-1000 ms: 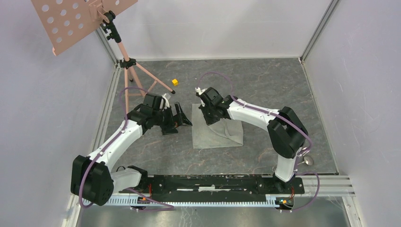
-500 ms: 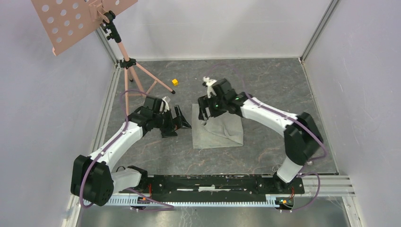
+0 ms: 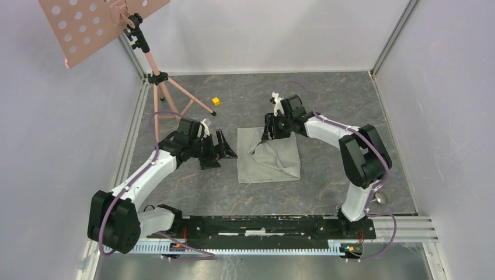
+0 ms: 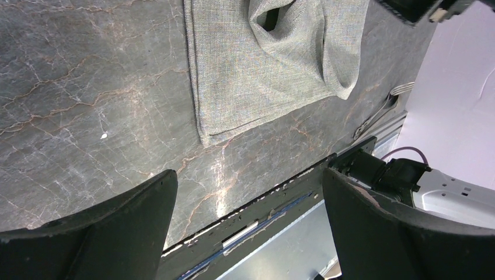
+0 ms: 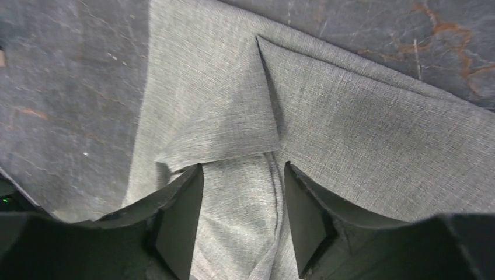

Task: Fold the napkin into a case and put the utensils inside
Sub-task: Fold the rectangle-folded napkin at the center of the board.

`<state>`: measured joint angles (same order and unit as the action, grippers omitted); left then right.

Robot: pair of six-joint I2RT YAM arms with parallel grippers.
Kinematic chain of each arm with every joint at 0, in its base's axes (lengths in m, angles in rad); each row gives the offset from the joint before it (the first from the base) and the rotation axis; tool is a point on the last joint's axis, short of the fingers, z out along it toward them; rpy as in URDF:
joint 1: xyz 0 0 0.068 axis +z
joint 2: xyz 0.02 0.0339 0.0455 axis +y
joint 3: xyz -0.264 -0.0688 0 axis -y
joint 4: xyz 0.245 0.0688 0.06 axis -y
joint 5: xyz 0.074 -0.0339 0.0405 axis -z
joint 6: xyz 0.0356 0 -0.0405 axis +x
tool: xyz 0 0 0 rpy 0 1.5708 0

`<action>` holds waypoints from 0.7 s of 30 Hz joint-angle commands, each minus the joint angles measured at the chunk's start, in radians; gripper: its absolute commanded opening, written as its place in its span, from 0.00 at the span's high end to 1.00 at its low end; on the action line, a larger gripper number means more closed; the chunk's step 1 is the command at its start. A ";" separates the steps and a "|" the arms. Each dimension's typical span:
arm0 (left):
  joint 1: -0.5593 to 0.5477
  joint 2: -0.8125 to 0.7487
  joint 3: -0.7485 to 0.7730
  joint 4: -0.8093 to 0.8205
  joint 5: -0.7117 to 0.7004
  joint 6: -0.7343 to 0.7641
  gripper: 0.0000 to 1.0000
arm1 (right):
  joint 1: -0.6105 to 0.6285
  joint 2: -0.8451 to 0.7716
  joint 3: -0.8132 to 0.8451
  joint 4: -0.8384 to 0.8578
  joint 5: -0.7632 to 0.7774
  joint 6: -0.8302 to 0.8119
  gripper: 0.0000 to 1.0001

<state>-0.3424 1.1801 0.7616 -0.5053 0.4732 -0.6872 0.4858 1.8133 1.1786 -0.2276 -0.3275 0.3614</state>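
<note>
We see the napkin (image 3: 268, 162) lying partly folded mid-table (image 3: 327, 105), its far side puckered up under the right gripper (image 5: 242, 175), whose fingers are spread apart over the cloth, not pinching it. The left gripper (image 4: 248, 186) hovers just left of the napkin, fingers wide apart. The utensils (image 3: 379, 197), including a fork (image 4: 378, 112), lie by the right arm's base, well apart from the napkin.

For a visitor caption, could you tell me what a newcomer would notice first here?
The rumpled grey-green napkin lies in the middle of the table, with the right gripper open over its far edge and the left gripper open just to its left. Next comes the pink perforated music stand in the far left corner.
</note>
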 commanded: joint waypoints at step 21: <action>0.005 -0.013 0.028 -0.002 -0.005 -0.010 0.00 | 0.119 0.192 0.032 0.568 -0.113 0.415 0.85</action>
<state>-0.3424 1.1801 0.7620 -0.5079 0.4725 -0.6872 0.5209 1.9800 1.1721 0.0360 -0.4290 0.5457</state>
